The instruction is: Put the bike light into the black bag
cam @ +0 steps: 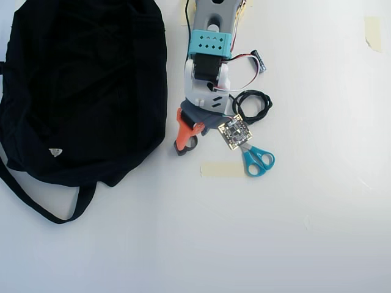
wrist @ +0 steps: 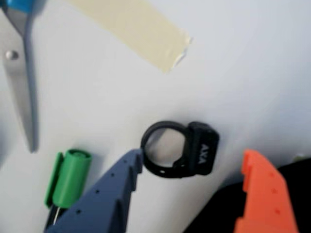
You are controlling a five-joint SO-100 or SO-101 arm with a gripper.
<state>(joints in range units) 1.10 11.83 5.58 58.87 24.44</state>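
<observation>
My gripper (wrist: 189, 170) is spread open over the light (wrist: 182, 149), blue finger still above its ring, orange finger on the far side of its body. Nothing grasped yet. Light lies on the table (wrist: 252, 73), just beside the bag (cam: 85, 91), near the green marker (wrist: 70, 178) and scissors (wrist: 22, 73). Left: lower, close, lift, carry over the bag, drop in.

One bike light (wrist: 182, 149) – one black bag (cam: 79, 91) – one scissors (cam: 256, 159) – one green marker (wrist: 70, 178)
</observation>
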